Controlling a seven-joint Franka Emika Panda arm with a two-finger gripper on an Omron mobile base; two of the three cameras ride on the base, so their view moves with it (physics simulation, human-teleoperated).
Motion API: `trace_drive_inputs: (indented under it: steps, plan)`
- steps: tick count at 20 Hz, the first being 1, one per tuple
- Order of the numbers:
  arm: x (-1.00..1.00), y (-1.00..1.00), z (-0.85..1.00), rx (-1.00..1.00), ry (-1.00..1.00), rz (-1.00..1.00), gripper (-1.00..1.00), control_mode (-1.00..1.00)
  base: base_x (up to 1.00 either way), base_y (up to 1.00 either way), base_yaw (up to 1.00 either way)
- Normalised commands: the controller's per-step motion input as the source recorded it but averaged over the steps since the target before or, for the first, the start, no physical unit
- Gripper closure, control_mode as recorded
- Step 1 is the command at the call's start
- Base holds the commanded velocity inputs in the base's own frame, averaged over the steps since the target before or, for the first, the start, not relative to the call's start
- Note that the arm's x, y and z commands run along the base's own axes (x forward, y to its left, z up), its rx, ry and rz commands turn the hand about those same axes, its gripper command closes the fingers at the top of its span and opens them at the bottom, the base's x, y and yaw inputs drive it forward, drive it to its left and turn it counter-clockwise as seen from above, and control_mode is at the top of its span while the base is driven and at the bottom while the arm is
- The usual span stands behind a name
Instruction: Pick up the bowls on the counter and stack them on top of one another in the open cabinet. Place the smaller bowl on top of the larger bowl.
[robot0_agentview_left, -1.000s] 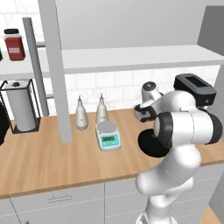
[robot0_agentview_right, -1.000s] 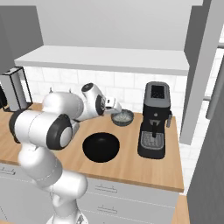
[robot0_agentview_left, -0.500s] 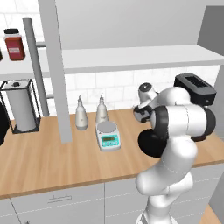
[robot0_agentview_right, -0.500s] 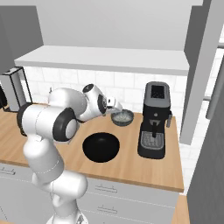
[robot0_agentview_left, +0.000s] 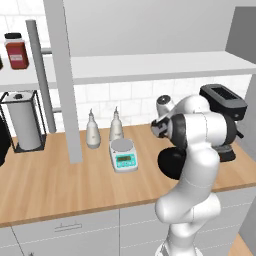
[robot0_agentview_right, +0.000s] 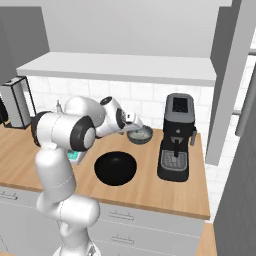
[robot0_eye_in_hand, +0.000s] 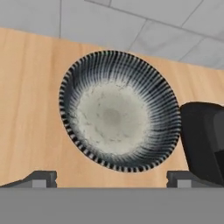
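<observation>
Forearm has swung in closer since the earlier frame. Larger bowl (robot0_agentview_right: 115, 168) sits on counter (robot0_agentview_right: 165, 192); smaller bowl (robot0_agentview_right: 139, 134) rests further right by the wall. Gripper (robot0_agentview_right: 134, 121) hovers spread, empty, above it. Neither bowl shelved yet.

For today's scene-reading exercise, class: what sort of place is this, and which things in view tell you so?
A simulated kitchen. A wooden counter over drawer fronts runs along a white tiled wall, with a black coffee machine, a kitchen scale, a paper towel roll, and two bowls: a speckled bowl and a black bowl.
</observation>
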Motion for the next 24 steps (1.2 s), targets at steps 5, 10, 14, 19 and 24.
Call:
trace_drive_inputs:
  steps: [5, 10, 14, 19, 24]
  plan:
    - [0.27, -0.07, -0.22, -0.01, 0.06, 0.0, -1.0, -1.0, 0.0, 0.0, 0.0]
    - [0.04, -0.09, -0.3, -0.05, 0.04, 0.03, -1.0, -1.0, 0.0, 0.0, 0.0]
    - [0.0, -0.01, -0.23, -0.03, 0.03, 0.04, -1.0, -1.0, 0.0, 0.0, 0.0]
    - [0.02, -0.03, -0.27, -0.03, 0.02, 0.05, -1.0, -1.0, 0.0, 0.0, 0.0]
    - [0.2, -0.07, -0.13, 0.0, 0.0, 0.03, -1.0, -1.0, 0.0, 0.0, 0.0]
